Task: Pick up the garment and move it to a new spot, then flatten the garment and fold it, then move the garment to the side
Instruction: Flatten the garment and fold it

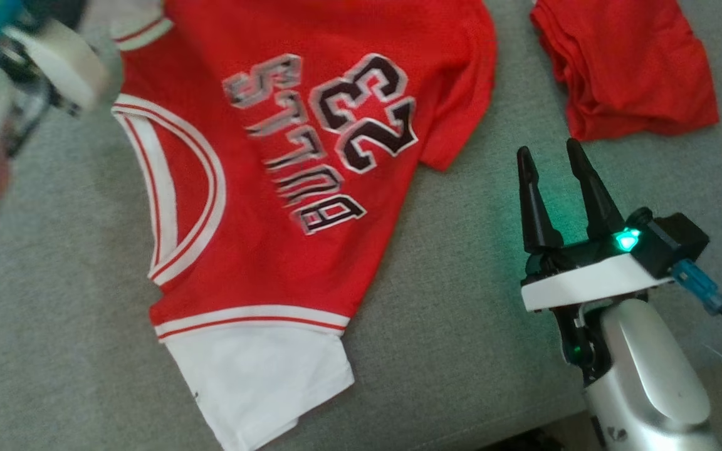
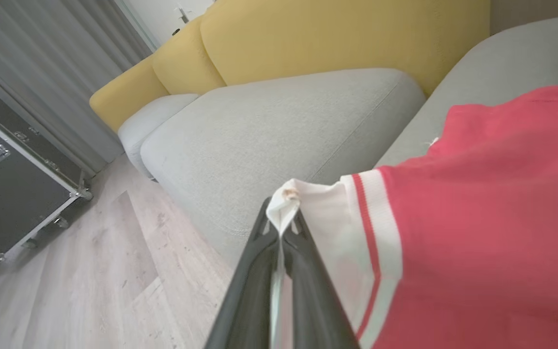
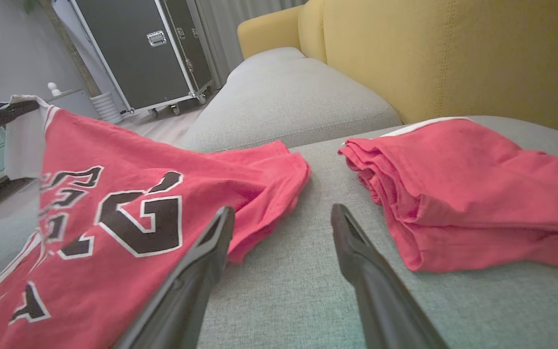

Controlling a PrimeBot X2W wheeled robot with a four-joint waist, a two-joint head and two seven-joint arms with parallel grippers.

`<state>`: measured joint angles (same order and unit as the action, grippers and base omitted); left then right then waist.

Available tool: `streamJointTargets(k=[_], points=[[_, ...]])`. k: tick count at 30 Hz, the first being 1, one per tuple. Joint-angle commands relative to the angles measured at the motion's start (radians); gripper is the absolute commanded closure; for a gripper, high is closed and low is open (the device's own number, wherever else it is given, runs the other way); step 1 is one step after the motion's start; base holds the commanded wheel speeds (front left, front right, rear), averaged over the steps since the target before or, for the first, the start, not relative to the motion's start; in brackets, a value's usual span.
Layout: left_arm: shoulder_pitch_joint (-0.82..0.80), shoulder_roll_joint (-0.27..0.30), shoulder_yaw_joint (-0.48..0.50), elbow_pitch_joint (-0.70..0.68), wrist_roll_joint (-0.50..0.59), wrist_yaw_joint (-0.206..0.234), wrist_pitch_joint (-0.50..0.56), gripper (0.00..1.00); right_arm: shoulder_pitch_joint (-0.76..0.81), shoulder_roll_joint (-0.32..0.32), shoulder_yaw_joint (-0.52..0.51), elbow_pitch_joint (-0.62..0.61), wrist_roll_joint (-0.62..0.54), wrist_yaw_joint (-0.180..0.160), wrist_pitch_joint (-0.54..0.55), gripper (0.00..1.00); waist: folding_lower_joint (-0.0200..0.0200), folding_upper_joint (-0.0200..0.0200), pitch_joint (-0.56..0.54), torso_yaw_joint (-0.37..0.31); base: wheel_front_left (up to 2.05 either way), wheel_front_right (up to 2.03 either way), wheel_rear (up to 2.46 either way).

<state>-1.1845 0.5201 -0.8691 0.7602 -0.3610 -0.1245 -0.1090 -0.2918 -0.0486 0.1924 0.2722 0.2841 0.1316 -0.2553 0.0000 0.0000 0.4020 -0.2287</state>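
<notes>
A red jersey (image 1: 273, 188) with white trim, "BULLS" and "23" on it lies spread on the grey seat (image 1: 449, 300). Its near white sleeve (image 1: 254, 369) lies flat. My left gripper (image 2: 283, 213) is shut on the far white sleeve (image 2: 327, 203) and holds that corner raised off the seat; its blurred wrist (image 1: 66, 69) sits at the upper left in the head view. Right of the jersey, my right gripper (image 1: 549, 150) hovers open over bare seat, nothing between its fingers (image 3: 201, 261).
A second red garment (image 1: 630, 62) lies folded at the back right, close to my right gripper. Behind are a yellow sofa back (image 3: 453, 48) and a grey cushion (image 2: 269, 131). A black flight case (image 2: 7, 194) stands on the wooden floor (image 2: 90, 271). The seat's front edge (image 1: 524, 429) is near.
</notes>
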Motion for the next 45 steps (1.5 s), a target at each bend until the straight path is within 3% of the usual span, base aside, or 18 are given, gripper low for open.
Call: streamJointTargets(k=[1, 12, 18, 19, 20, 28, 34, 37, 45], points=[[-0.066, 0.055, 0.032, -0.005, -0.002, -0.001, 0.014, 1.00, -0.017, -0.002, 0.025, -0.034, 0.009, -0.001, -0.006, 0.00, 0.0000, 0.0000, 0.014, -0.015, 0.00, 0.00, 0.00], [-0.291, 0.184, -0.111, 0.111, 0.041, -0.006, 0.108, 1.00, -0.042, -0.002, 0.058, -0.055, 0.041, -0.001, -0.006, 0.00, 0.0000, 0.0000, 0.081, -0.080, 0.00, 0.00, 0.00], [-0.375, 0.203, -0.156, 0.191, 0.101, 0.004, 0.108, 1.00, -0.049, -0.002, 0.067, -0.062, 0.047, -0.001, -0.006, 0.00, 0.0000, 0.0000, 0.105, -0.091, 0.00, 0.00, 0.00], [-0.382, 0.202, -0.158, 0.208, 0.106, 0.010, 0.101, 0.84, -0.051, -0.002, 0.068, -0.063, 0.047, -0.001, -0.006, 0.00, 0.0000, 0.0000, 0.108, -0.090, 0.00, 0.00, 0.00], [-0.384, 0.198, -0.157, 0.224, 0.104, 0.016, 0.091, 0.00, -0.052, -0.002, 0.068, -0.063, 0.047, -0.001, -0.006, 0.00, 0.0000, 0.0000, 0.110, -0.089, 0.00, 0.00, 0.00], [-0.337, 0.099, -0.105, 0.301, 0.033, 0.100, -0.031, 0.00, -0.061, -0.002, 0.045, -0.054, 0.020, -0.001, -0.006, 0.00, 0.0000, 0.0000, 0.086, -0.037, 0.00, 0.00, 0.00], [-0.227, 0.009, 0.002, 0.284, -0.106, 0.124, -0.141, 0.00, -0.052, -0.002, 0.008, -0.042, -0.020, -0.001, -0.006, 0.00, 0.0000, 0.0000, 0.004, 0.044, 0.00, 0.00, 0.00], [-0.143, -0.014, 0.052, 0.224, -0.157, 0.137, -0.151, 0.00, -0.038, -0.002, -0.011, -0.034, -0.040, -0.001, -0.006, 0.00, 0.0000, 0.0000, -0.042, 0.084, 0.00, 0.00, 0.00], [0.241, -0.049, 0.235, -0.127, -0.236, 0.207, -0.152, 0.00, 0.024, -0.002, -0.063, -0.008, -0.085, -0.001, -0.006, 0.00, 0.0000, 0.0000, -0.170, 0.195, 0.00, 0.00, 0.00]])
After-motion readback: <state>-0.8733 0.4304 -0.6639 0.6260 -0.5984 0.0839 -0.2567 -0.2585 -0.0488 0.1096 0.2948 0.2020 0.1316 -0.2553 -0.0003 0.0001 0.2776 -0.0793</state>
